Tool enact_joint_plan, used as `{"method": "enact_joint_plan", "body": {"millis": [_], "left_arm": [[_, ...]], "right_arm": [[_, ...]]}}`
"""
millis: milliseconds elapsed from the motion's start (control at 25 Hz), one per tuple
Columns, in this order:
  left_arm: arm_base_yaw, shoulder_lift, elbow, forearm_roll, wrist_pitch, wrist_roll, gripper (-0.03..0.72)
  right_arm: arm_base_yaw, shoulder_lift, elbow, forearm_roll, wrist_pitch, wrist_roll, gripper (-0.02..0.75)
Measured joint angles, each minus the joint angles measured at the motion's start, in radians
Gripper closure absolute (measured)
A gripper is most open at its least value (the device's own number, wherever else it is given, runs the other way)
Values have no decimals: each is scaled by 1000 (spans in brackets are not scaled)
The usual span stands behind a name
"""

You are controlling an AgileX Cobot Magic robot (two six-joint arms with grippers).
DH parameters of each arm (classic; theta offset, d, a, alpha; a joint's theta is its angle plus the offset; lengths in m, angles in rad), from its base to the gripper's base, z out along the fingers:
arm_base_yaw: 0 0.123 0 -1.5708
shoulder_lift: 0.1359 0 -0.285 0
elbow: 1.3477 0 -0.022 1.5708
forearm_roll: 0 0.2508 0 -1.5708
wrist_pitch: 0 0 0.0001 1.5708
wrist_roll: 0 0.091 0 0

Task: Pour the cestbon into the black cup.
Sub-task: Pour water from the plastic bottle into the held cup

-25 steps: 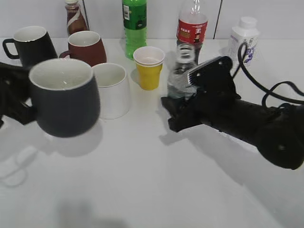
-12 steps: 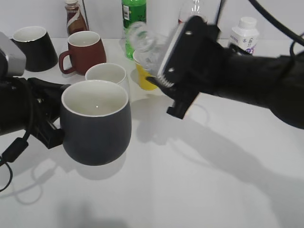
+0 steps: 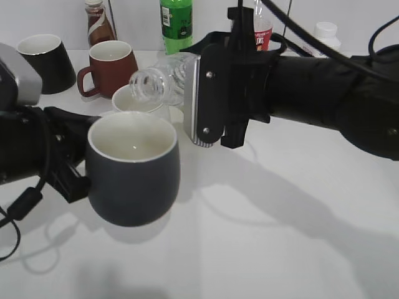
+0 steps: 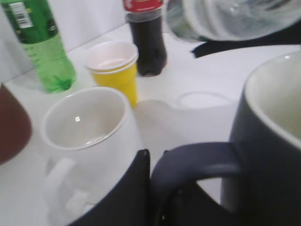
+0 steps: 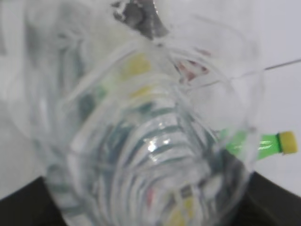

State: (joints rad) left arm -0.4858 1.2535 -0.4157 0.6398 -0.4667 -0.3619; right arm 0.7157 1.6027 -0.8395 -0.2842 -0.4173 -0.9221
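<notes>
- Left arm enters exterior view from left edge, low over the table; left gripper clamped on the handle of the black cup, cup held upright off the surface
- Left wrist view: one dark finger pressed against the handle loop
- Right arm reaches in from right edge, forearm roughly level, wrist rolled so the gripper body stands on edge
- Right gripper closed around the cestbon, bottle tipped near horizontal, open mouth toward the left, above the cup rim
</notes>
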Motion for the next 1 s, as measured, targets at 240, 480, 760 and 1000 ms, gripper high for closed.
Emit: {"method": "enact_joint_plan", "body": {"millis": [240, 480, 760, 1000], "left_arm": [[-32, 0, 0, 2, 0, 0, 648], [-32, -3, 0, 2, 0, 0, 648], [-32, -3, 0, 1, 0, 0, 648], [-32, -3, 0, -10, 0, 0, 648]], "right_arm": [[1, 0, -7, 110, -14, -239, 279], [1, 0, -7, 213, -99, -394, 279], [1, 0, -7, 213, -133, -424, 279], [2, 0, -7, 199, -174, -438, 279]]}}
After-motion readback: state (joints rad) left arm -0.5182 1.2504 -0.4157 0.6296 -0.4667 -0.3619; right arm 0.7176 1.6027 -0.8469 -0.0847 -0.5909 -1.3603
